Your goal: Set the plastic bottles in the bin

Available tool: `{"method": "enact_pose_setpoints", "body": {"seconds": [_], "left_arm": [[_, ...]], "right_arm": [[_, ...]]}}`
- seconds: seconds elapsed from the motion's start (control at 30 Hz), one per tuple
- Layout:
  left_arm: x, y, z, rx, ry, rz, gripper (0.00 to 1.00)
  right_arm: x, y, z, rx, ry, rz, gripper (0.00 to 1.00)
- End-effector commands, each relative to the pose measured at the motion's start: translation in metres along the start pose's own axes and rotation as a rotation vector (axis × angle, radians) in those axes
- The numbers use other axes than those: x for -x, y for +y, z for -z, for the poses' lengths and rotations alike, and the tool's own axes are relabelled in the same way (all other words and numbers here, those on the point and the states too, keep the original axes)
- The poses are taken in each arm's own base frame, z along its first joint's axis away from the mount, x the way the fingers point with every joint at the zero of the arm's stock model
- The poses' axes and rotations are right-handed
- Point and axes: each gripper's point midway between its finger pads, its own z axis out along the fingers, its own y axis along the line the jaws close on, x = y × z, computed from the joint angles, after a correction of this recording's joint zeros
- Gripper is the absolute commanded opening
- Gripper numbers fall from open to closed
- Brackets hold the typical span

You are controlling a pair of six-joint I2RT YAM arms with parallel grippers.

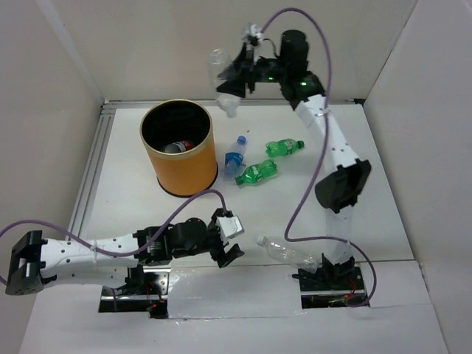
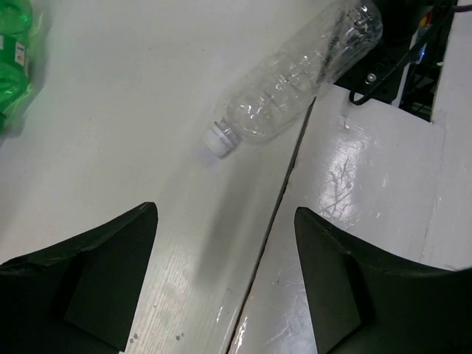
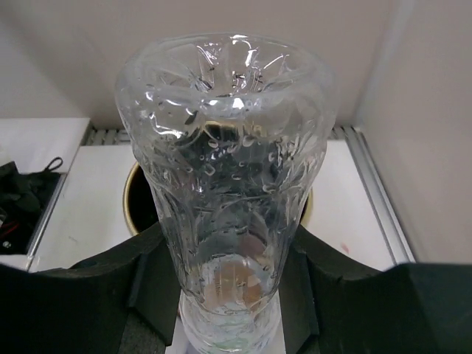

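Aloft, the outstretched right claw [image 1: 234,76] clamps a clear bottle [image 3: 225,147].

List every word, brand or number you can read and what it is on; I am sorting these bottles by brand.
No text is readable.
Farther green plastic bottle and nearer green plastic bottle: labels too small, blurred.
Clear plastic bottle with blue label: too small.
Clear plastic bottle with red label, inside the tall orange bin: too small.
Lying plain clear plastic bottle and held plain clear plastic bottle: no label shows.
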Motion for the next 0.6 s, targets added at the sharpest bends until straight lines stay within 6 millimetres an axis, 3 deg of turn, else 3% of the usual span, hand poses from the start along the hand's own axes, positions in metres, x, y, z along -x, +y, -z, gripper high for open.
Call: {"method": "enact_pose_setpoints", "body": {"seconds": [0.0, 0.07, 0.13, 0.17, 0.27, 0.33, 0.37, 0.4, 0.43, 0.47, 0.57], "left_arm": [[0.009, -0.007, -0.006, 0.016, -0.028, -0.028, 0.89], [0.009, -0.014, -0.007, 0.012, -0.026, -0.043, 0.90], [0.005, -0.017, -0.009, 0.017, -0.014, -0.053, 0.90], [0.000, -0.018, -0.012, 0.020, 0.003, -0.060, 0.90], [0.005, -0.021, -0.016, 0.020, -0.002, -0.084, 0.97], [0.010, -0.024, -0.023, 0.010, -0.017, -0.105, 0.97], [0.009, -0.023, -0.026, 0.010, -0.013, -0.118, 0.98], [0.009, -0.024, -0.032, 0.011, -0.005, -0.144, 0.98], [0.019, -0.025, -0.036, 0.009, -0.032, -0.158, 0.98], [0.022, -0.025, -0.041, 0.010, -0.035, -0.194, 0.99], [0.029, -0.033, -0.062, -0.018, -0.048, -0.252, 0.99]], "right_arm": [[0.017, 0.024, -0.060, 0.174, -0.096, 0.025, 0.01], [0.033, 0.046, -0.088, 0.223, -0.142, 0.065, 0.01], [0.031, 0.056, -0.106, 0.252, -0.167, 0.073, 0.01], [0.028, 0.064, -0.121, 0.252, -0.169, 0.059, 0.01], [0.014, 0.072, -0.137, 0.262, -0.152, 0.051, 0.03], [-0.002, 0.074, -0.143, 0.265, -0.118, 0.008, 0.10], [-0.009, 0.071, -0.145, 0.251, -0.104, -0.006, 0.21], [-0.017, 0.071, -0.146, 0.251, -0.088, -0.010, 0.41], [-0.022, 0.071, -0.143, 0.232, -0.060, -0.034, 0.92], [-0.021, 0.061, -0.139, 0.190, -0.052, -0.014, 1.00], [0.005, 0.030, -0.103, 0.067, -0.069, -0.015, 1.00]]}}
